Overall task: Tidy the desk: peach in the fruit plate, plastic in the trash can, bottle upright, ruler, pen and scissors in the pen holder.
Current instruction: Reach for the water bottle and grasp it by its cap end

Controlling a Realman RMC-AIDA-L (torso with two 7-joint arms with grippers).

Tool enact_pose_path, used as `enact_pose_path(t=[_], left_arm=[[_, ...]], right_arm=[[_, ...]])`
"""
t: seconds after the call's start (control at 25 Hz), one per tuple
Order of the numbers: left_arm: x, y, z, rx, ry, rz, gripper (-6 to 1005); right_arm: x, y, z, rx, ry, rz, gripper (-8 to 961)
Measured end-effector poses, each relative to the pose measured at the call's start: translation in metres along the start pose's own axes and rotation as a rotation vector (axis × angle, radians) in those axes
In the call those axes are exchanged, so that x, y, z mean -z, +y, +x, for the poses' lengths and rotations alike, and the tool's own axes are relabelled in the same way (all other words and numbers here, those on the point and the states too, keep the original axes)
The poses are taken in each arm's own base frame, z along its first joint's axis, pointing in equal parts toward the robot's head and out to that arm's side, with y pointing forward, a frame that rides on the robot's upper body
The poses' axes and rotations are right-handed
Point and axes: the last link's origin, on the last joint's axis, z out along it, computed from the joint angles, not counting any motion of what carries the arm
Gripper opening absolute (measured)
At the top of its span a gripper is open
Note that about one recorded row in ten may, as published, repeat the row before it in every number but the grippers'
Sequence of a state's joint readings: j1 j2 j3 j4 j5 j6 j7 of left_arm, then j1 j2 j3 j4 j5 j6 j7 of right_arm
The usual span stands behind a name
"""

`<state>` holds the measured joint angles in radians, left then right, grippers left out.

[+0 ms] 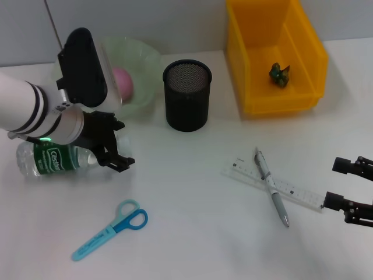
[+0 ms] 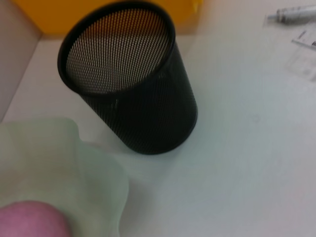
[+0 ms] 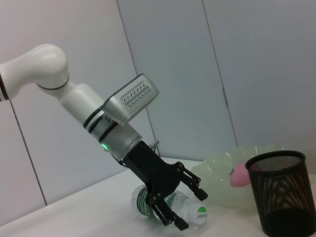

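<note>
A clear bottle (image 1: pixel 49 158) with a green label lies on its side at the left, also visible as the bottle (image 3: pixel 170 210) in the right wrist view. My left gripper (image 1: pixel 120 144) hangs open just past its cap end, seen again as the left gripper (image 3: pixel 181 207). The pink peach (image 1: pixel 123 81) rests in the pale green fruit plate (image 1: pixel 145 58). A black mesh pen holder (image 1: pixel 186 96) stands upright. The pen (image 1: pixel 271 188) lies across the ruler (image 1: pixel 291 189). Blue scissors (image 1: pixel 111 228) lie near the front. Crumpled plastic (image 1: pixel 280 74) sits in the yellow trash can (image 1: pixel 280 99). My right gripper (image 1: pixel 338 184) is open beside the ruler's end.
The left wrist view shows the pen holder (image 2: pixel 133 94) close by, the plate's rim (image 2: pixel 74 158), the peach (image 2: pixel 29 219) and the pen tip (image 2: pixel 296 15). A grey wall backs the white desk (image 1: pixel 192 233).
</note>
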<state>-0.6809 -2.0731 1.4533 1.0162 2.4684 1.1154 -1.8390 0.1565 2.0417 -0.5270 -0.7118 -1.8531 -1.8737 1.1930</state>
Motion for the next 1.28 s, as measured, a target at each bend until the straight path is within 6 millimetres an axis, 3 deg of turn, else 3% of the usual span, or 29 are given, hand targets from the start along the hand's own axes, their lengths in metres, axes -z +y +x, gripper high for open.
enact_pose_path(t=[0.68,0.88,1.28], left_arm=[[-0.009,-0.003,0.002,-0.016,-0.031,0.009,815],[-0.01,-0.003,0.001,-0.016,-0.043,0.011,601],[-0.014,-0.003,-0.002,-0.024,-0.071,0.016,558]], right_arm=[[-0.001,0.001,0.003,-0.011,0.001,0.0,822],[-0.001,0.001,0.003,-0.011,0.002,-0.001,821],[-0.001,0.001,0.004,-0.015,0.012,-0.004,819]])
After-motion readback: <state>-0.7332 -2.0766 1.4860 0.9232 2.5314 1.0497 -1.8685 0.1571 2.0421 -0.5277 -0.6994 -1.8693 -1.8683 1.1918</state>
